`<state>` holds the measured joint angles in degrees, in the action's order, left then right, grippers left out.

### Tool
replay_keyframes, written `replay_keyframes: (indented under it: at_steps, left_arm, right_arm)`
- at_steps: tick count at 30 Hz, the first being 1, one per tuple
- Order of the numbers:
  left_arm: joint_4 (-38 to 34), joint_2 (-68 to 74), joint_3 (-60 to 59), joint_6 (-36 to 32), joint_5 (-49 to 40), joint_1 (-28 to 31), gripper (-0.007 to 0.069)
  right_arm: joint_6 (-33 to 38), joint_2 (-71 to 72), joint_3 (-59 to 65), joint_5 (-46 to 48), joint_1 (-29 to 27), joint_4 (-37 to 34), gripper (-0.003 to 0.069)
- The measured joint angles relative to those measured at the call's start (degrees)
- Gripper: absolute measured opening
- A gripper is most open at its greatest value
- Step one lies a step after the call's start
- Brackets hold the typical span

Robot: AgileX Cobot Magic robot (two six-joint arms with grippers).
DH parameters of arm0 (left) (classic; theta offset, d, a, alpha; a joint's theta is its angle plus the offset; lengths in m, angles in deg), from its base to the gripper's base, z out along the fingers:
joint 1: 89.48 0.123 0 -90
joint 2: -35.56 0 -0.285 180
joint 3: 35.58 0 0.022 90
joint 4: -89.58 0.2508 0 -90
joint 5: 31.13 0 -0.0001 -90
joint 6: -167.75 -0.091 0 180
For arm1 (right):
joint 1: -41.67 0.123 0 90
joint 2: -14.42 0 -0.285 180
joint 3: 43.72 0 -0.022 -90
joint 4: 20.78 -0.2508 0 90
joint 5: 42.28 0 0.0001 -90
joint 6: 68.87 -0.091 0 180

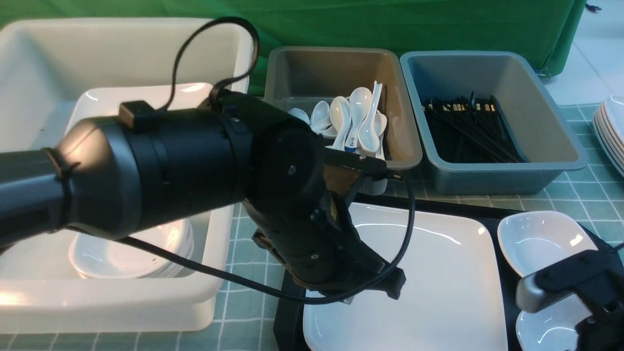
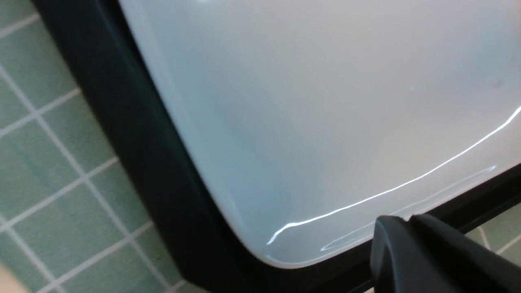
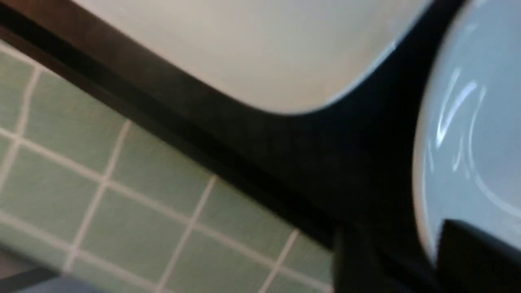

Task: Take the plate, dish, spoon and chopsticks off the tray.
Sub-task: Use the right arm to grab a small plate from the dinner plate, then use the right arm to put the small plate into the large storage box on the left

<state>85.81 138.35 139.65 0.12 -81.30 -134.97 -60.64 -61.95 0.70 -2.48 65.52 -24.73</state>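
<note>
The large white plate [image 1: 438, 273] lies on the black tray [image 1: 487, 208]. My left gripper [image 1: 375, 290] is raised above the plate's left part. In the left wrist view its jaws [image 2: 407, 219] are closed together above the plate's rim [image 2: 325, 101] near a corner, over the tray's border [image 2: 134, 142]. Two small white dishes sit at the tray's right, one far [image 1: 536, 241] and one near [image 1: 541, 334]. My right gripper [image 1: 590, 312] is over the near dish. In the right wrist view its jaws [image 3: 403, 252] stand apart, one on each side of the dish's rim [image 3: 480, 142]. No spoon or chopsticks show on the tray.
A big white tub [image 1: 122, 302] on the left holds plates and dishes. Behind the tray, a grey bin [image 1: 292, 73] holds white spoons [image 1: 351, 117] and a blue-grey bin [image 1: 536, 87] holds black chopsticks [image 1: 468, 126]. More plates [image 1: 612, 131] are stacked at the far right.
</note>
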Motion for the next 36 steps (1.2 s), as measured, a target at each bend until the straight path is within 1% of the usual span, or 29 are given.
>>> replay_keyframes:
  at_steps: [2, 3, 4, 5, 7, 10, 12, 13, 14, 15, 18, 20, 22, 23, 26, 28, 32, 34, 36]
  left_arm:
    - [0.11, -0.76, 0.0, 0.0, -1.21, 0.91, 0.0008]
    - [0.11, -1.3, 0.0, 0.0, -2.03, 1.48, 0.0008]
    - [0.11, -1.71, 0.0, 0.0, -2.59, 1.99, 0.0008]
    - [0.04, -3.15, 0.0, -0.06, -4.47, 4.17, 0.0008]
    - [-0.02, -4.16, 0.0, -0.06, -5.26, 5.78, 0.001]
    - [0.03, -7.09, 0.0, -0.06, -6.46, 10.17, 0.001]
    - [0.16, -8.66, 0.0, -0.13, -6.87, 12.36, 0.001]
    - [0.16, -9.6, 0.0, -0.36, -7.08, 13.12, 0.001]
    - [0.22, -11.51, 0.0, -0.79, -7.46, 15.03, 0.001]
    - [0.27, -12.69, 0.0, -1.38, -7.68, 16.35, 0.001]
    - [0.27, -15.25, 0.0, -2.13, -8.09, 18.4, 0.001]
    - [0.77, -17.87, 0.0, -2.74, -9.0, 21.22, 0.001]
    - [1.0, -19.73, 0.0, -2.96, -9.61, 23.74, 0.001]
    - [1.0, -19.74, 0.0, -2.96, -9.61, 23.98, 0.001]
    - [1.52, -22.27, 0.0, -3.39, -11.23, 28.8, 0.001]
    - [1.58, -23.25, 0.0, -3.95, -12.12, 31.33, 0.001]
    - [1.58, -24.75, 0.0, -5.14, -14.03, 37.57, 0.001]
    - [1.46, -25.69, 0.0, -6.33, -14.95, 40.29, 0.001]
    - [1.14, -26.84, 0.0, -6.71, -15.6, 42.32, 0.001]
  right_arm:
    - [-4.12, -1.61, 0.06, -1.78, 2.37, 4.58, 0.0477]
    - [-5.86, -2.76, 0.06, -2.25, 3.22, 6.57, 0.0502]
    - [-6.64, -3.27, 0.06, -2.41, 3.58, 7.9, 0.051]
    - [-9.75, -6.04, 0.06, -3.03, 4.84, 10.87, 0.0526]
    - [-10.79, -8.05, 0.06, -3.53, 4.98, 11.74, 0.052]
    - [-12.6, -12.06, 0.06, -4.25, 5.15, 12.64, 0.0447]
    - [-13.24, -13.39, 0.06, -4.57, 5.22, 13.07, 0.036]
    - [-13.37, -13.68, 0.06, -4.72, 5.28, 13.27, 0.0307]
    - [-13.5, -13.79, -0.26, -5.12, 5.44, 13.64, 0.0235]
    - [-13.5, -13.66, -0.73, -5.55, 5.57, 13.58, 0.0215]
    - [-13.5, -13.52, -1.25, -4.93, 5.57, 13.77, 0.0217]
    - [-13.5, -12.62, -2.48, -2.52, 5.57, 13.6, 0.0209]
    - [-13.56, -10.98, -4.09, 0.17, 5.57, 13.22, 0.0171]
    - [-13.56, -10.21, -4.52, 0.81, 5.57, 13.22, 0.0162]
    - [-13.97, -4.49, -9.92, 6.7, 5.52, 12.61, 0.0074]
    - [-14.72, -2.19, -12.85, 8.83, 5.52, 11.53, 0.0063]
    - [-14.8, 0.29, -23.03, 13.02, 5.52, 11.37, 0.0062]
    - [-13.85, 0.03, -28.05, 13.23, 5.52, 10.86, 0.0062]
    - [-11.28, -1.37, -33.33, 12.29, 5.52, 8.16, 0.0062]
